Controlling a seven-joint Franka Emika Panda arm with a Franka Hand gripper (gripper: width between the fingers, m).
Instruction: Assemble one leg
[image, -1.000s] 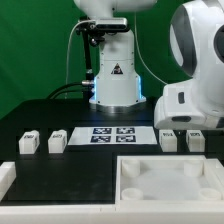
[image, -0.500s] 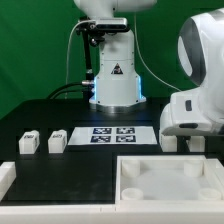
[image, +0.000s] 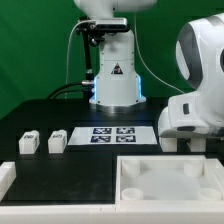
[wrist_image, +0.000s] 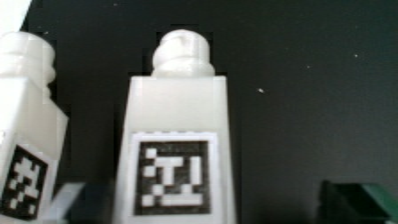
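In the wrist view a white leg (wrist_image: 178, 130) with a black-and-white tag lies right under the camera, between my two dark fingertips. A second leg (wrist_image: 25, 120) lies beside it. My gripper (wrist_image: 210, 206) is open, with a clear gap between the central leg and one fingertip (wrist_image: 361, 203). In the exterior view the arm's white hand (image: 192, 112) hangs low over the two legs at the exterior view's right and hides most of them; part of each (image: 168, 143) shows below it. Two more legs (image: 29, 142) (image: 57, 141) lie at the exterior view's left.
The marker board (image: 112, 134) lies in the middle of the black table. The large white tray (image: 165, 182) stands at the front right, and a white part (image: 6, 178) at the front left. The robot base (image: 115, 75) stands behind.
The arm's hand has moved down, over the two right-hand legs, which it now mostly covers. The other parts have not moved.
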